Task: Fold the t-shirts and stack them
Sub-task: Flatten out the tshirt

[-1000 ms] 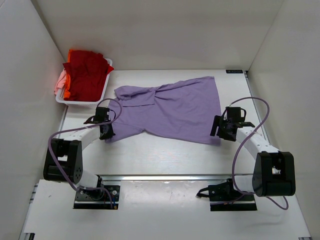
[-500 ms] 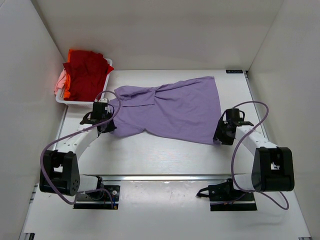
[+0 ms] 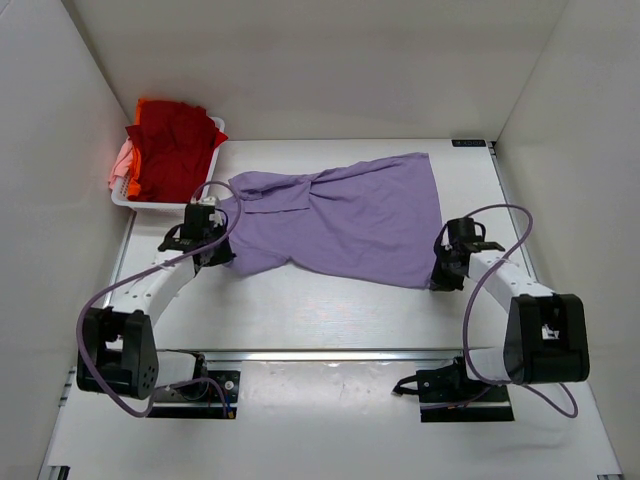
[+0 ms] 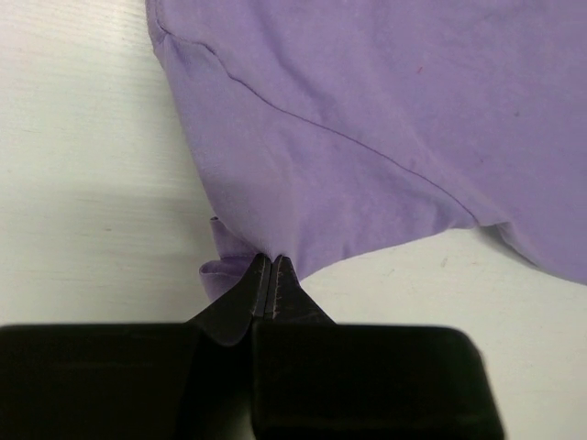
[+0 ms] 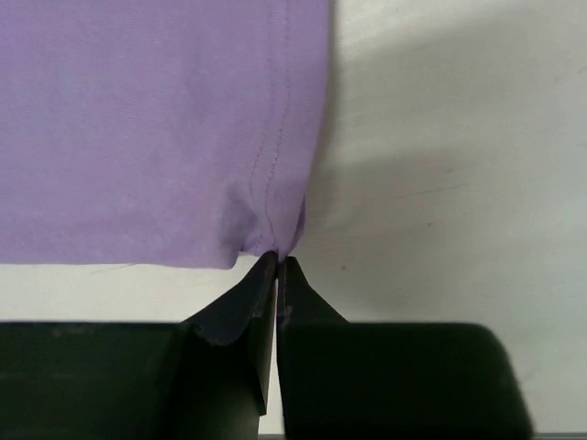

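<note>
Lying spread across the middle of the table (image 3: 330, 310), the lavender t-shirt (image 3: 340, 215) is mostly flat at its wide right end and bunched into creases at its narrower left end, just beside the white basket (image 3: 160, 203) in the far left corner. The left pincer (image 3: 220, 258) sits at the shirt's near left corner. In the left wrist view its tips (image 4: 272, 275) are pressed together with no gap showing, nipping the very edge of the purple cloth (image 4: 385, 110), and a small fold of fabric is tucked just left of them. The right pincer (image 3: 441, 278) is at the shirt's near right corner. In its own wrist view the tips (image 5: 277, 270) are likewise closed tight, catching the corner of the cloth (image 5: 156, 119) where a stitched seam runs down to the edge. The left corner is lifted slightly, the right corner lies low against the table, and the stretch of cloth between them rests on the surface. In the basket the other shirts are heaped loosely: a red tee (image 3: 175, 145) on top and spilling over the rim, an orange tee (image 3: 150, 104) peeking out behind it, and a pale pink tee (image 3: 120, 160) showing along the left side.
</note>
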You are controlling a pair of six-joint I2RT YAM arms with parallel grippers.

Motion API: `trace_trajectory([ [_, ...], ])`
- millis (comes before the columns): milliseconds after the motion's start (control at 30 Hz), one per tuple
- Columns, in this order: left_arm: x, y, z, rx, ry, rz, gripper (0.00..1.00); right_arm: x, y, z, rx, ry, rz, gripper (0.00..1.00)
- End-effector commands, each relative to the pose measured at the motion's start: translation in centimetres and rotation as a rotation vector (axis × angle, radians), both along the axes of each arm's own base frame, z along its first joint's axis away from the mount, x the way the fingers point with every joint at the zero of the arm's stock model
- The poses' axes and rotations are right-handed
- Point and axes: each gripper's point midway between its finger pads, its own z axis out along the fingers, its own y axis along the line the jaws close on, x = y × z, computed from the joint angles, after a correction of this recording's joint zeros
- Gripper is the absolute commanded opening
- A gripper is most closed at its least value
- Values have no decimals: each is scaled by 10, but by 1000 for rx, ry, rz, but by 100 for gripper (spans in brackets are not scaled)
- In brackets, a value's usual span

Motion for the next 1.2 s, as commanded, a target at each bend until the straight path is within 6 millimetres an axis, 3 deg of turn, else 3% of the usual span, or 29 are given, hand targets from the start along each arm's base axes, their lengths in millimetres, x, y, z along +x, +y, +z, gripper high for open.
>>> trace_trajectory([
  [0, 14, -11, 44, -62, -119, -22, 0, 26, -2, 38, -34, -120, 40, 0],
  [100, 35, -16, 117, -124, -340, -20, 0, 60, 0, 116, -41, -314, 57, 0],
  [133, 42, -14, 151, -145, -430, -8, 0, 64, -4, 139, -42, -371, 51, 1],
  [200, 48, -13, 206, -170, -563, 16, 0, 78, -4, 214, -46, -560, 60, 1],
  [233, 50, -10, 240, -184, -640, 27, 0, 80, -4, 228, -48, -588, 60, 0],
  [267, 48, -6, 277, -200, -714, 44, 0, 79, -5, 262, -53, -670, 65, 0],
  [300, 46, -4, 292, -206, -739, 61, 0, 78, -9, 297, -73, -748, 57, 0],
  [333, 42, 2, 329, -211, -815, 74, 0, 75, -9, 315, -73, -788, 55, 0],
  [400, 27, 4, 389, -225, -926, 74, 0, 62, -14, 376, -83, -932, 40, 0],
  [433, 23, 4, 401, -220, -950, 65, 0, 52, -17, 402, -84, -997, 32, 0],
  [500, 13, 9, 443, -203, -1019, 77, 0, 44, -30, 431, -107, -1063, 14, 0],
  [567, 14, 10, 459, -178, -1040, 72, 0, 41, -31, 459, -97, -1104, 46, 0],
  [633, 11, 10, 479, -175, -1076, 72, 0, 45, -30, 469, -100, -1121, 57, 0],
  [667, 20, 9, 474, -171, -1057, 67, 0, 48, -29, 472, -111, -1128, 65, 0],
  [733, 30, 6, 472, -181, -1046, 54, 0, 71, -28, 466, -128, -1094, 72, 0],
  [833, 62, 0, 446, -180, -982, 40, 0, 101, -26, 450, -101, -1057, 96, 0],
  [900, 92, -6, 420, -176, -913, 33, 0, 124, -25, 433, -93, -1022, 107, 0],
  [967, 113, -8, 412, -165, -896, 21, 0, 152, -27, 416, -102, -985, 121, 0],
  [1000, 132, -10, 393, -156, -851, 10, 0, 168, -27, 405, -103, -956, 121, 0],
  [1033, 136, -11, 399, -160, -860, 9, 0, 173, -25, 406, -118, -960, 136, 0],
  [1100, 168, -19, 382, -153, -814, -15, 0, 199, -30, 402, -137, -943, 130, 0],
  [1167, 178, -22, 408, -138, -859, -26, 0, 214, -35, 417, -149, -965, 124, 0],
])
